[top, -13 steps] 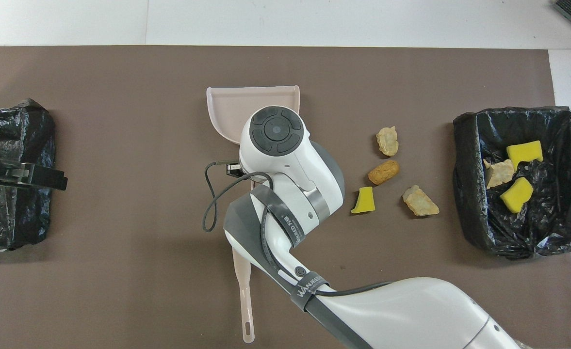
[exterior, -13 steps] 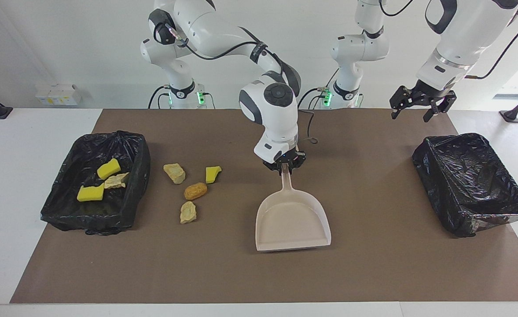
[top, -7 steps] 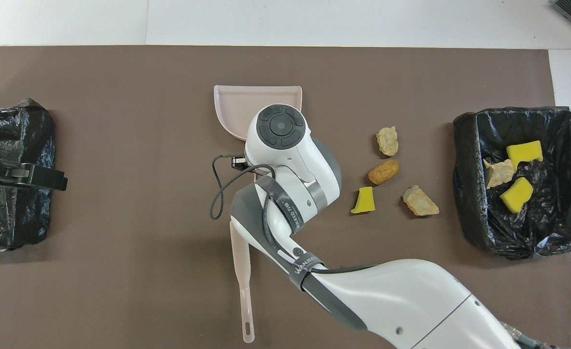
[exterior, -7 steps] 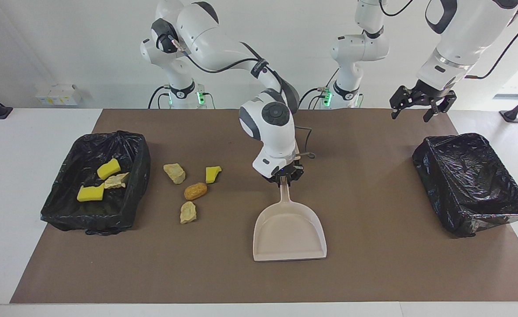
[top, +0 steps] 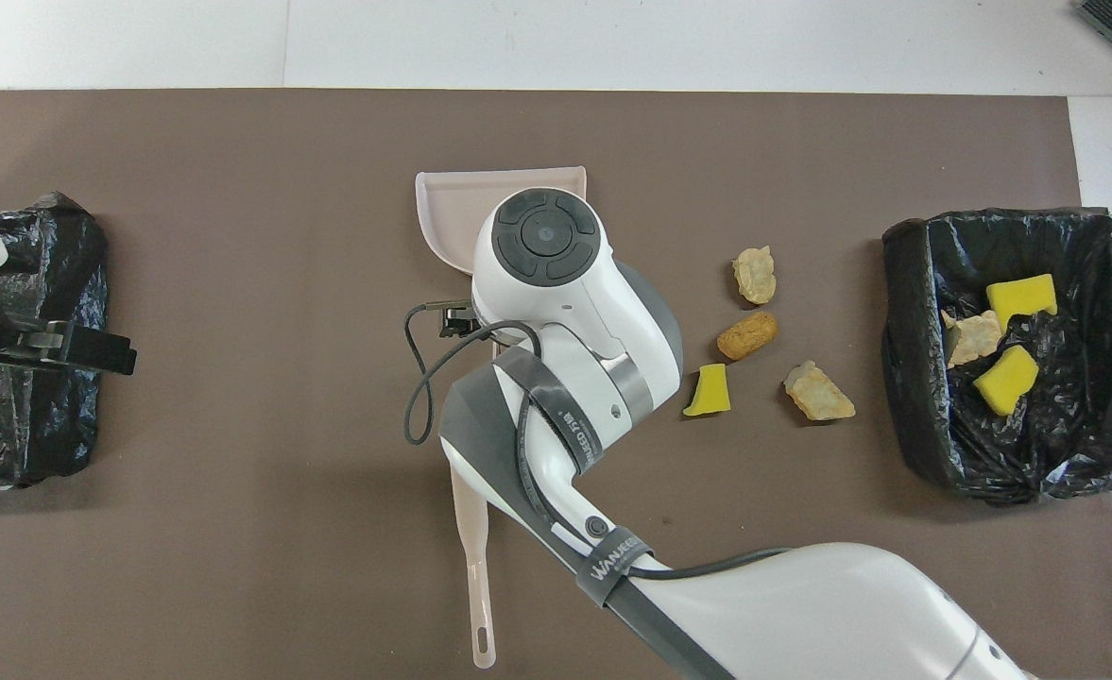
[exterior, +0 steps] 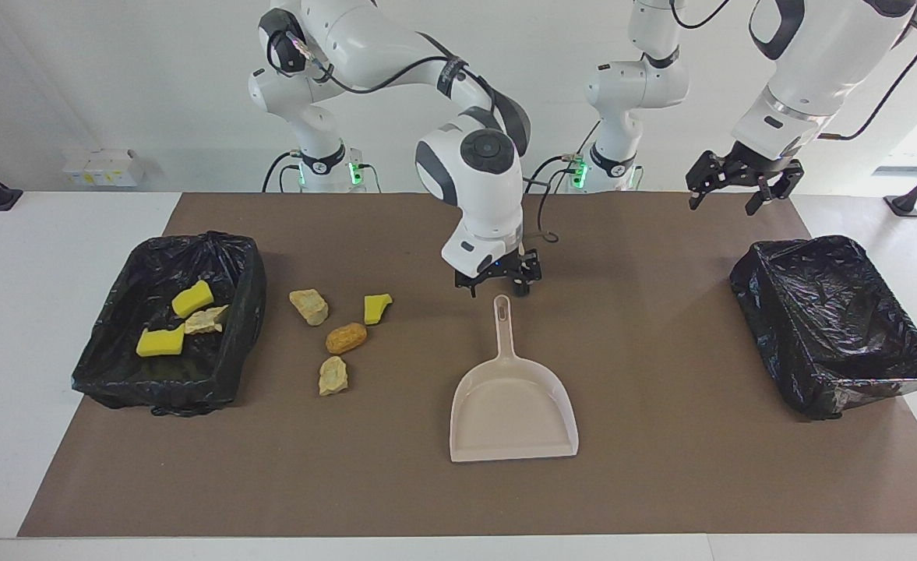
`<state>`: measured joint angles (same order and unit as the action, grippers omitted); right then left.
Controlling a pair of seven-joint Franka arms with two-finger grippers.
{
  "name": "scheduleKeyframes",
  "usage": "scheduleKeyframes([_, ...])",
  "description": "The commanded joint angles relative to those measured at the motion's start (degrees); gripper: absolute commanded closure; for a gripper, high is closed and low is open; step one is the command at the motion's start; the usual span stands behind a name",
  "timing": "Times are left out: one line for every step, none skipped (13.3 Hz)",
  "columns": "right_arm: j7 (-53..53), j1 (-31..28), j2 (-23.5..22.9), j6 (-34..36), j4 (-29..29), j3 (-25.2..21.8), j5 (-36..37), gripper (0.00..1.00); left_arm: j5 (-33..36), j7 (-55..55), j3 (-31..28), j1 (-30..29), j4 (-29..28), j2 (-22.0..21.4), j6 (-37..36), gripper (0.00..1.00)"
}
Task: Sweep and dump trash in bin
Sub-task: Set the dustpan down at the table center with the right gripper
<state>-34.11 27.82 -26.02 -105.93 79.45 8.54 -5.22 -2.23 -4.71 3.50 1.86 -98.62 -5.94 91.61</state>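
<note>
Lying flat, dustpan (exterior: 513, 405) sits just below right claw (exterior: 499, 291).

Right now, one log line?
right tool: open, over dustpan handle | left tool: open, waiting | trash: four pieces on mat

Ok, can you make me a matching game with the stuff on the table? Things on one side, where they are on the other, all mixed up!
Things:
1. dustpan
2. orange lump
3. yellow sponge chunks
4. right end effector

Where or how:
A. inside the black bin at the right arm's end of the table
B. open, in the air just over the tip of the dustpan's handle
C. lying flat on the brown mat, nothing gripping it
D. on the mat, among three other loose trash pieces

Pairs: 1-C, 2-D, 3-A, 4-B
</note>
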Motion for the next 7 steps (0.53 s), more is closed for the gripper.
scheduleKeyframes([2.6, 0.7, 7.2, 1.3, 9.3, 1.1, -3.3, 0.00, -0.1, -0.3, 0.3, 0.3, 1.0, 0.4, 1.4, 0.00])
scheduleKeyframes([1.9, 2.9, 9.9, 0.9, 13.2, 1.2, -3.4, 0.00, 0.1, -0.3, 0.6, 1.1, 1.2, 0.8, 1.5, 0.00])
scheduleKeyframes([2.8, 3.6, 12.1, -0.4, 16.9, 1.4, -3.5, 0.00, 0.1, -0.3, 0.7, 1.1, 1.6, 1.5, 1.6, 0.00])
scheduleKeyframes([3.6, 4.6, 14.0, -2.4, 20.5, 1.6, -3.8, 0.00, 0.0, -0.2, 0.8, 1.2, 2.5, 2.8, 1.4, 0.00])
scheduleKeyframes([5.2, 5.5, 15.9, -4.1, 25.0, 1.7, -6.5, 0.00, -0.1, -0.2, 1.7, 1.7, 3.5, 4.2, 1.5, 0.00])
scheduleKeyframes([6.8, 6.9, 17.2, -7.1, 29.7, 1.8, -9.5, 0.00, -0.3, -0.1, 2.2, 2.2, 4.5, 6.2, 1.6, 0.00])
scheduleKeyframes([6.4, 9.2, 17.8, -10.8, 33.9, 1.7, -10.1, 0.00, -0.1, 0.6, 3.1, 3.4, 5.1, 7.3, 2.6, 0.00])
